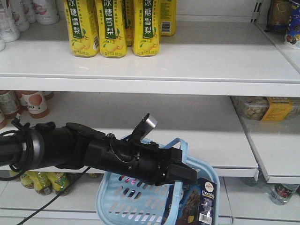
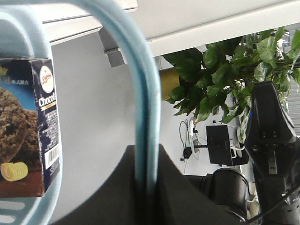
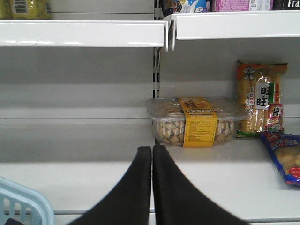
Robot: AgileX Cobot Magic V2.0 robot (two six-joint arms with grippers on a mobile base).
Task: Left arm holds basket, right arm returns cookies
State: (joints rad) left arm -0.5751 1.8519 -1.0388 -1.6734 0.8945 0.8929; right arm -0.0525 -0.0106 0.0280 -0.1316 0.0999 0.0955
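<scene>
Shop shelves behind — left arm level, left tool pinching basket handle; right tool pressed together; cookies in basket.

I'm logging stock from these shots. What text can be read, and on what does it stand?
"冰糖雪梨": yellow drink bottles.
"Choco", then cut off: cookies carton in the basket.
"旺旺": snack bag.
"Fra", cut by the frame: dark box.
Too small to read: tub's yellow label, the carton's barcode digits and oval logo.
</scene>
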